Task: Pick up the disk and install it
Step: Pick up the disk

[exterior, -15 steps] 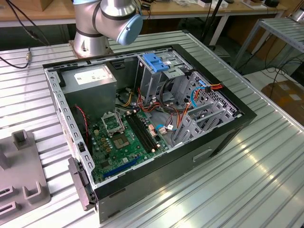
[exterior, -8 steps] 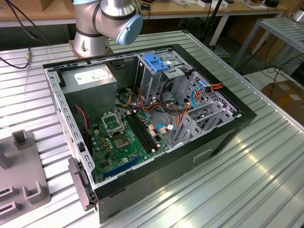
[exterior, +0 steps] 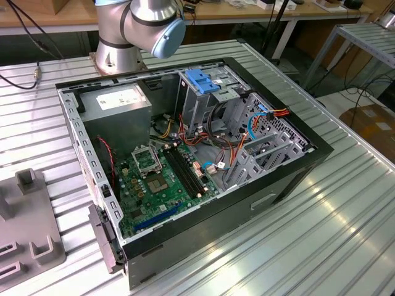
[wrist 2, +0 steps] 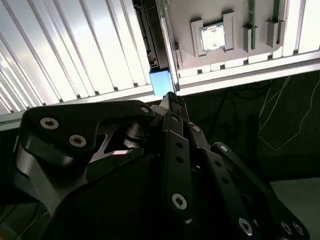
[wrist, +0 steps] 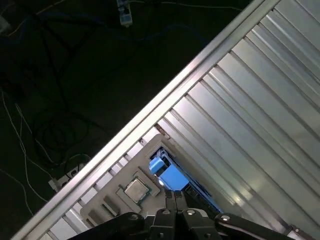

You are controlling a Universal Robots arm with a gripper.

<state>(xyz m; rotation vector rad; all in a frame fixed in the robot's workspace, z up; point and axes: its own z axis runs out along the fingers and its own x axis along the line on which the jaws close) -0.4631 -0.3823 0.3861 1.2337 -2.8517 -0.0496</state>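
**While the case lies open, the hand is above the disk**

Where both wrist views look past the black linkage, the hand (wrist: 175,196) has its two fingertips drawn together with no visible gap, in line with the bright blue side rail of the disk (wrist: 172,176). Whether any of that rail is pinched between the tips, I cannot tell. In the second wrist view the hand (wrist 2: 172,100) lines up with the disk (wrist 2: 161,82) at the same blue end, and the drive's dark body runs away from the tips as a narrow strip, seen edge-on.

The disk stands on its edge in a pale grey tray (wrist: 102,212), near the rim of the ribbed metal surface (wrist: 260,125). A square processor chip (wrist: 136,190) lies flat in a recess of the tray, near the disk but apart from it; the second wrist view shows the tray (wrist 2: 185,15) and the chip (wrist 2: 212,37) as well. Beyond the rim, loose cables lie on a dark floor (wrist: 75,75).

In the exterior view the arm (exterior: 139,24) rises from its base behind a computer case (exterior: 290,179) that lies on its side with its panel off. Inside are a green motherboard (exterior: 160,179), a grey power supply (exterior: 117,102) and a metal drive cage (exterior: 200,92) topped by a blue latch. A slotted grey block (exterior: 24,216) rests on the surface at the exterior view's left.
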